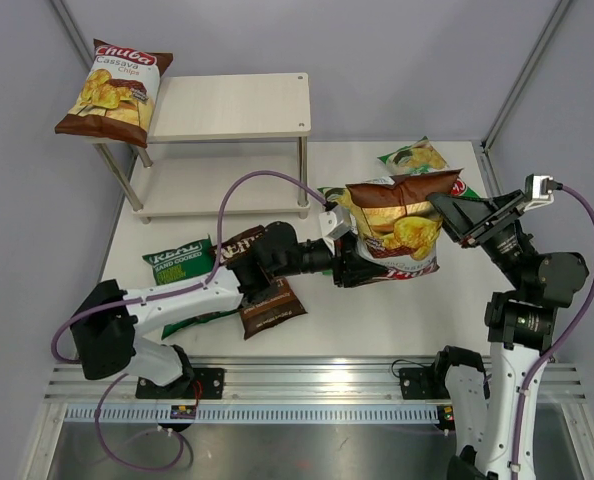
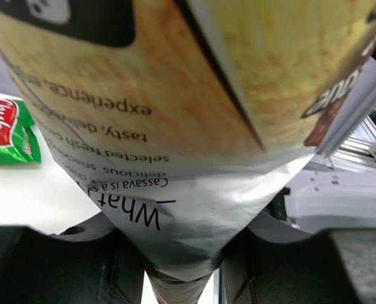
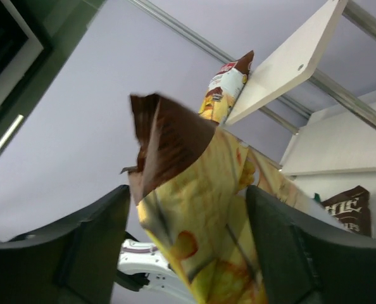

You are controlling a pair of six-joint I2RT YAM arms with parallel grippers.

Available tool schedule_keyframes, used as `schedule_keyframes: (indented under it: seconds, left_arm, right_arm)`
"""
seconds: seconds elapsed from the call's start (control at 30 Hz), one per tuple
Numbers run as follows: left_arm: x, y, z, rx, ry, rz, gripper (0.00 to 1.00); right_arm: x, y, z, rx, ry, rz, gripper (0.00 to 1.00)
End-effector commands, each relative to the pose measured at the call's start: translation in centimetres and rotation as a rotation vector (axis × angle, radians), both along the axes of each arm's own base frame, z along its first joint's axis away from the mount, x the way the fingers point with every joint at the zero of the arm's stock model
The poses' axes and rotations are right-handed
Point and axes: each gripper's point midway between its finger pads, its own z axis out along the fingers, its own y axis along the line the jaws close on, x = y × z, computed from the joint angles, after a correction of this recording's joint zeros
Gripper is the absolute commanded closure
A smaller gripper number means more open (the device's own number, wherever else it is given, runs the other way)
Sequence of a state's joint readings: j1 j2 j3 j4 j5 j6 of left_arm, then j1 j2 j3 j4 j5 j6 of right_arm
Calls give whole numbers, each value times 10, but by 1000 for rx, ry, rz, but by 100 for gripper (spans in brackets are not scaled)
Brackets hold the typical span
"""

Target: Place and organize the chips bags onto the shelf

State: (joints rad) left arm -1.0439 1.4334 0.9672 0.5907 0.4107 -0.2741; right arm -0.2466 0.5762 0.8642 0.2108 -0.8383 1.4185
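My left gripper (image 1: 349,262) is shut on the top end of a brown Chuba Cassava bag (image 1: 395,228) and holds it upside down above the table; the bag fills the left wrist view (image 2: 175,95). My right gripper (image 1: 445,212) is open, its jaws standing either side of the bag's upper right corner (image 3: 194,209). A second brown Chuba bag (image 1: 112,90) leans on the left end of the shelf's top board (image 1: 237,105). A green Chuba bag (image 1: 417,157) lies behind the held one. The dark brown Kettle bag (image 1: 265,295) and the dark green bag (image 1: 182,272) lie under my left arm.
The shelf's lower board (image 1: 217,185) is bare where it shows. Grey walls close in the left, back and right. A green bag edge (image 1: 329,194) pokes out behind the held bag. An aluminium rail (image 1: 307,385) runs along the near edge.
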Motion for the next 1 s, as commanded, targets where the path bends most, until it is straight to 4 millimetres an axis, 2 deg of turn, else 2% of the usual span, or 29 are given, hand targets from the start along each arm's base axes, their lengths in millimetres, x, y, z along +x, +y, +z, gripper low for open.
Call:
schedule_keyframes:
  seconds: [0.0, 0.03, 0.07, 0.13, 0.17, 0.23, 0.27, 0.3, 0.33, 0.47, 0.53, 0.63, 0.7, 0.73, 0.83, 0.87, 0.97]
  left_arm:
    - [-24, 23, 62, -116, -95, -94, 86]
    - [-30, 30, 62, -104, -93, -122, 87]
    - [-25, 36, 61, -98, -76, -123, 88]
    - [-33, 49, 60, -92, -56, -202, 88]
    - [-25, 60, 62, -92, -13, -206, 88]
    - [-33, 72, 62, -77, 7, -288, 87]
    - [-30, 77, 62, -64, 25, -289, 86]
    - [-34, 82, 67, -61, 18, -300, 85]
    - [-39, 85, 62, -34, 35, -327, 85]
    - [-57, 98, 63, -14, 33, -394, 86]
    - [-70, 107, 65, -19, 14, -456, 91]
    - [-86, 119, 74, -45, 3, -518, 91]
    - [-94, 124, 81, -56, 3, -557, 90]
    - [-95, 125, 85, -61, 9, -557, 86]
    - [-89, 120, 90, -49, 56, -535, 85]
    - [-87, 118, 93, -48, 75, -532, 85]
    - [-81, 112, 95, -39, 121, -525, 86]
  right_arm:
    - [-1, 6, -6, -158, -56, 17, 13]
    - [-2, 7, -7, -185, -77, 17, 3]
    - [-4, 8, -7, -244, -116, 5, 0]
    - [-16, 12, -8, -333, -174, 4, 0]
    - [-22, 14, -7, -407, -240, -6, 1]
    - [-43, 23, -7, -484, -338, 41, 1]
    - [-50, 25, -7, -523, -388, 46, 1]
    - [-57, 28, -8, -542, -410, 67, 1]
    - [-62, 30, -7, -554, -431, 70, 1]
    - [-68, 33, -11, -603, -468, 103, 1]
    - [-71, 35, -17, -622, -463, 130, 1]
    - [-80, 40, -21, -657, -498, 174, 1]
    - [-85, 42, -23, -670, -507, 201, 0]
    - [-88, 43, -23, -668, -513, 218, 0]
    - [-112, 53, -19, -619, -536, 345, 1]
    - [-116, 54, -17, -634, -593, 351, 1]
    - [-122, 56, -14, -621, -589, 372, 1]
